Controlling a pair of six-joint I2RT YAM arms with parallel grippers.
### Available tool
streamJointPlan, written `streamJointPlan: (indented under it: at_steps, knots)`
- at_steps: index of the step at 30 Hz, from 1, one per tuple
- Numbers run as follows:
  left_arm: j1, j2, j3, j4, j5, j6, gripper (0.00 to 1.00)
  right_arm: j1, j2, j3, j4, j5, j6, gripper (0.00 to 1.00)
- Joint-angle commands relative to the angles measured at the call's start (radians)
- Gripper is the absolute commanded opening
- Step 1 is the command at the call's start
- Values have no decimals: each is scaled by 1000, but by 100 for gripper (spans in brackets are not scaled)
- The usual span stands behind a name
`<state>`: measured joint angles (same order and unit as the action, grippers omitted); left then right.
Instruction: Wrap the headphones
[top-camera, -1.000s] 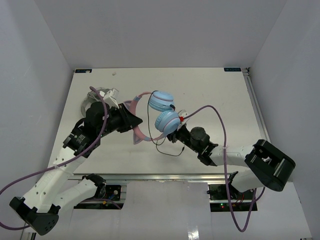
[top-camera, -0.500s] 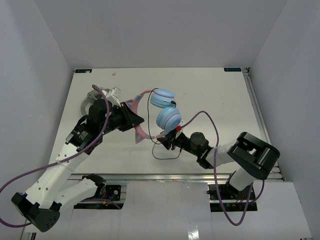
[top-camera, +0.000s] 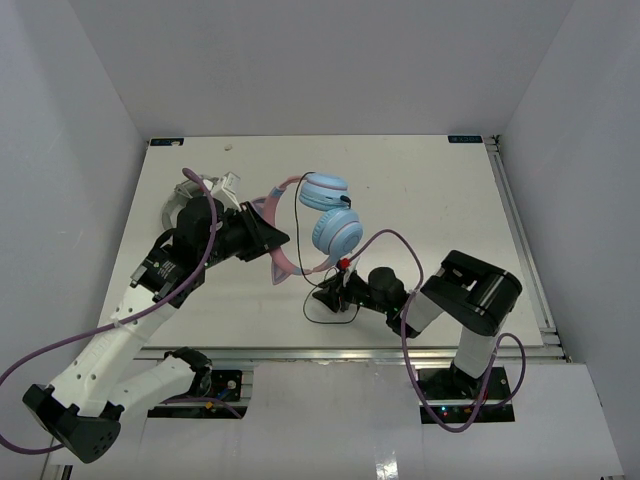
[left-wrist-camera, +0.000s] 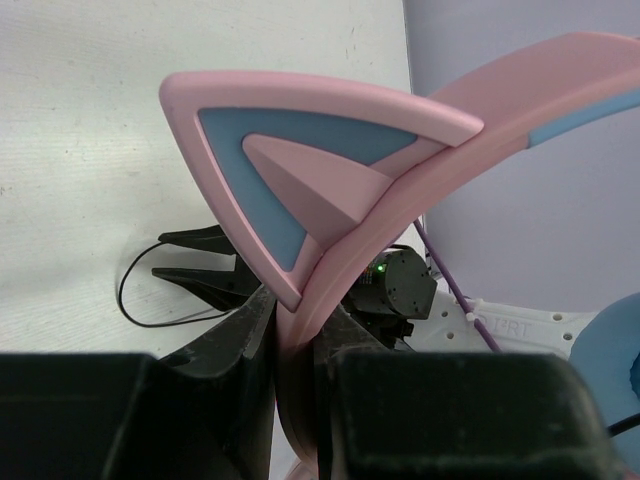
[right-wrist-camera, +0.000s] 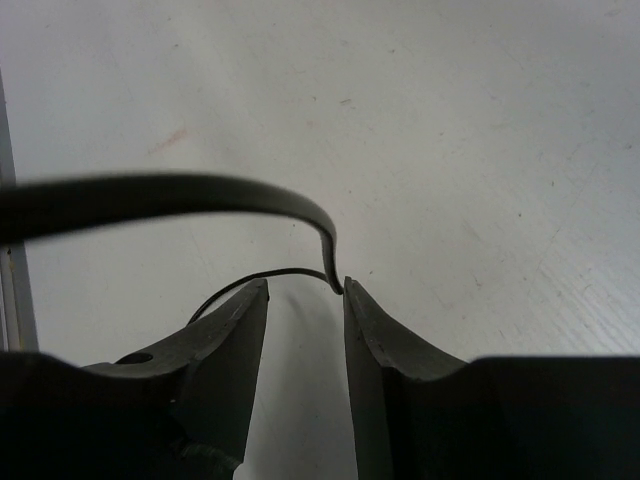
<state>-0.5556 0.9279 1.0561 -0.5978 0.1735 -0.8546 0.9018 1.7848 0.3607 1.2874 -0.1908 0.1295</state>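
Note:
The headphones are held up above the table, with two light-blue earcups (top-camera: 336, 231) and a pink headband (top-camera: 283, 262) with cat ears. My left gripper (top-camera: 266, 238) is shut on the headband; in the left wrist view its jaws (left-wrist-camera: 297, 325) clamp the pink band just below a cat ear (left-wrist-camera: 300, 160). The thin black cable (top-camera: 318, 315) hangs from the earcups and loops on the table. My right gripper (top-camera: 328, 296) is low at that loop, open. In the right wrist view the cable (right-wrist-camera: 285, 272) curves across the tips of the open gripper (right-wrist-camera: 305, 292) and touches the right fingertip (right-wrist-camera: 352, 292).
A grey-white looped band (top-camera: 178, 205) lies at the back left behind my left arm. Purple arm cables (top-camera: 420, 250) arch over the table. The table's near edge rail (top-camera: 330, 350) is close below the right gripper.
My right gripper has moved left and toward the near edge, from under the lower earcup down to the cable loop on the table. The left gripper and headphones have barely shifted.

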Motion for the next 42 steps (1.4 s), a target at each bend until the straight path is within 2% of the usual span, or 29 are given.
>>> streamJointPlan:
  at_steps: [1, 6, 16, 18, 21, 22, 25, 28, 32, 37, 42]
  knots:
    - [3, -26, 42, 72, 39, -40, 0, -9, 42, 35, 598, -11, 41, 41]
    - [3, -46, 28, 85, 33, -47, 0, -9, 56, 76, 599, -36, 58, 41]
    - [3, -39, 40, 88, 20, -49, 0, -11, -15, 82, 599, -34, 74, 41]
    - [3, -46, 34, 98, 31, -58, 0, -14, -18, 87, 599, -25, 82, 34]
    - [3, -60, 30, 107, 35, -64, 0, -15, -13, 101, 599, -17, 98, 11]
    - [3, -63, 32, 107, 34, -63, 0, -15, -13, 104, 599, -8, 104, 8]
    - [3, -70, 47, 84, 27, -39, 0, -29, -10, 103, 599, 46, 117, 8]
    - [3, -65, 98, -16, -89, 13, 0, -87, -36, 67, 599, 88, 155, 8]
    - [3, -61, 186, -110, -293, 73, 0, -207, -69, -9, 599, 49, 260, 8]
    - [3, -1, 272, -158, -570, 118, 0, -215, -79, -50, 599, 3, 251, 8]
    - [3, 107, 339, -179, -762, 145, 0, -210, -84, -60, 599, -25, 248, 8]
